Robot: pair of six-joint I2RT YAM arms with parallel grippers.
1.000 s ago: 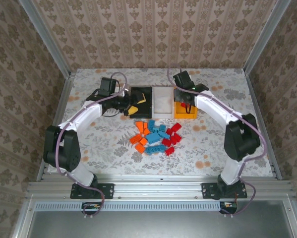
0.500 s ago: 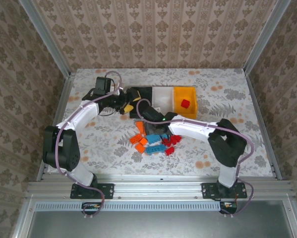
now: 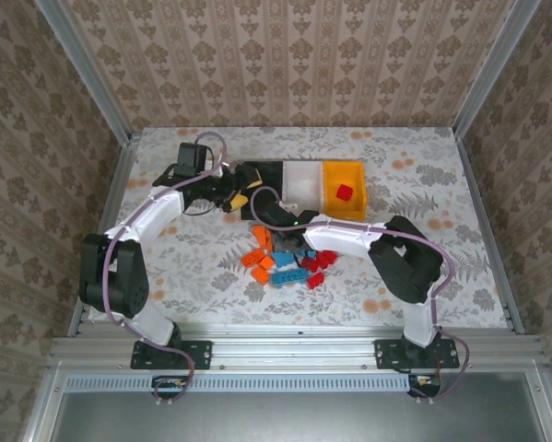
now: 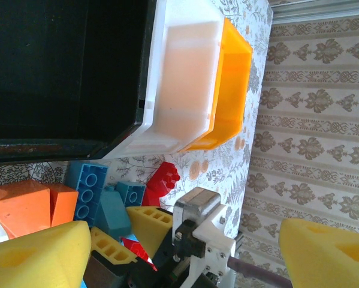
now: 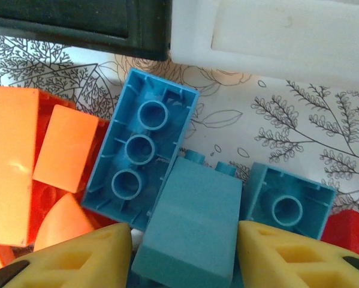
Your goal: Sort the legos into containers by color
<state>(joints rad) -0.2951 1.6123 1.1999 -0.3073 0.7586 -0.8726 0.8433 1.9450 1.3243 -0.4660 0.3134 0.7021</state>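
Two foam-padded jaws of the right gripper (image 5: 185,255) stood spread around a blue lego (image 5: 194,225) whose touching neighbour (image 5: 144,150) risked being dragged along, while the left gripper (image 4: 182,252) gaped open.

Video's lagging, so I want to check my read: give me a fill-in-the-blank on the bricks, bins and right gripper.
The brick lying in the yellow-orange bin is ____.
The right gripper straddles a ____ sloped brick.
The white bin stands ____ the black bin and the yellow-orange bin.
Missing words: red; blue; between.
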